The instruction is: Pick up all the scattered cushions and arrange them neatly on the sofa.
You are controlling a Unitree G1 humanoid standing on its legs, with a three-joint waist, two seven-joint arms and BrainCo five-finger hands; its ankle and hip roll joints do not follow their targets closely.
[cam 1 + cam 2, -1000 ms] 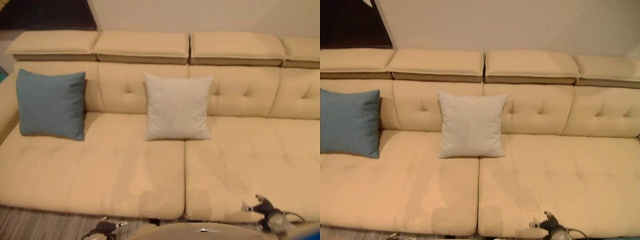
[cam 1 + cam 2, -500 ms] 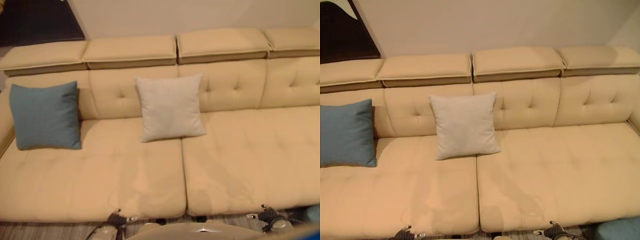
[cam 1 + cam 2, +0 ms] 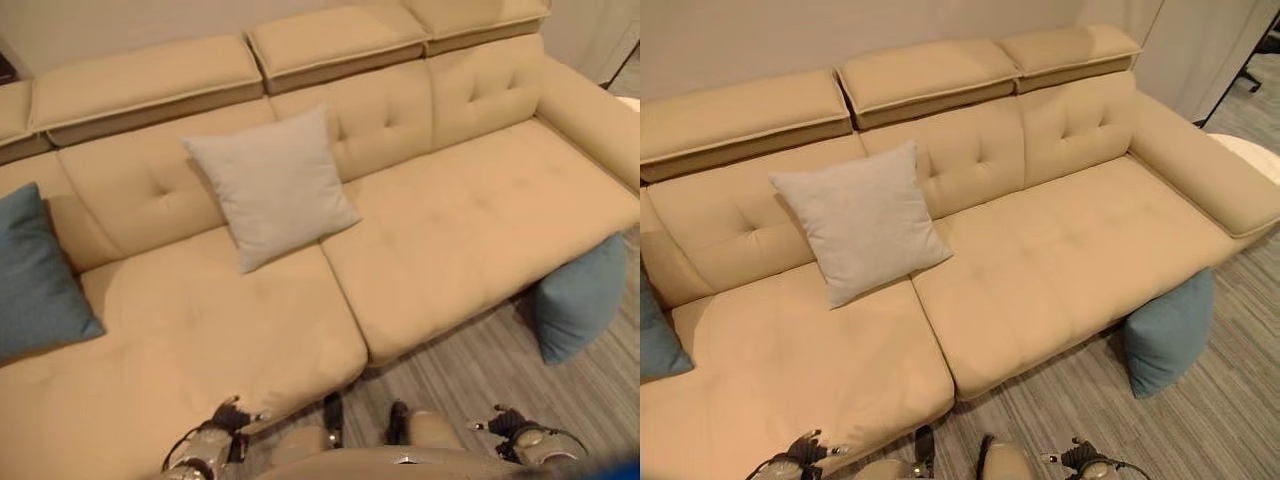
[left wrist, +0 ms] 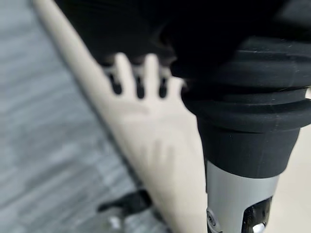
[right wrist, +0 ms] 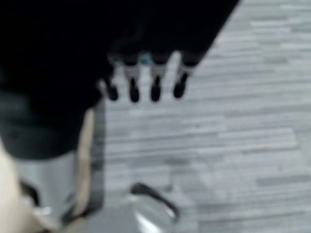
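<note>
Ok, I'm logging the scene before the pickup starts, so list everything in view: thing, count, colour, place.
sofa: one, beige, along the wall.
blue cushion on the sofa: one, at the sofa's left end, leaning on the backrest.
light grey cushion: one, mid-sofa, leaning on the backrest.
blue cushion on the floor: one, against the sofa's front near its right end.
floor: grey striped carpet.
left hand: low, open, empty, over the sofa's front edge.
right hand: low, open, empty, above the floor.

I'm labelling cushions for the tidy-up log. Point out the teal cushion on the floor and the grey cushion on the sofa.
teal floor cushion (image 3: 1168, 335): right eye view, middle of its face.
grey cushion (image 3: 862, 220): right eye view, centre of its front.
</note>
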